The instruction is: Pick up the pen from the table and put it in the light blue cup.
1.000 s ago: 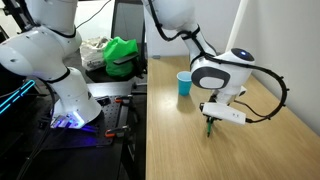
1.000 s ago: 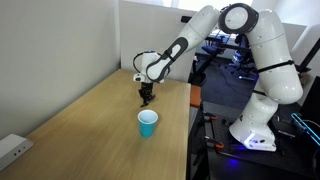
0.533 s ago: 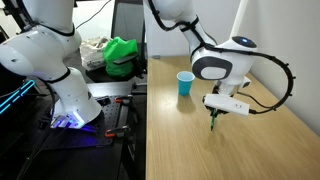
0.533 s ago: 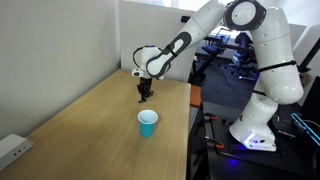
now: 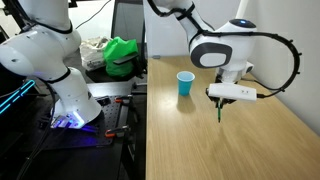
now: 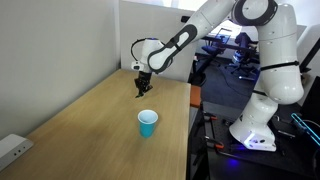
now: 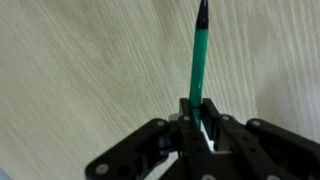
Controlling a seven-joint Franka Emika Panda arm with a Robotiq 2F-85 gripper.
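My gripper [image 7: 197, 128] is shut on the green pen [image 7: 197, 62], whose dark tip points away from the fingers toward the tan wooden table [image 7: 80, 70]. In an exterior view the pen [image 5: 219, 111] hangs tip-down under the gripper [image 5: 221, 100], clear of the table [image 5: 240, 145]. The light blue cup [image 5: 185, 84] stands upright to the left of it. In an exterior view the gripper [image 6: 139, 89] hovers beyond the cup [image 6: 147, 123], above the table [image 6: 90, 130]; the pen is too small to make out there.
A green bag [image 5: 121, 55] and clutter sit beyond the table's left edge, near the robot base [image 5: 70, 100]. A white power strip [image 6: 12, 150] lies at the table's near left corner. A wall [image 6: 60, 45] borders the table.
The gripper has risen with the pen in it, lifting the tip off the table, and shifted slightly sideways. The cup has not moved.
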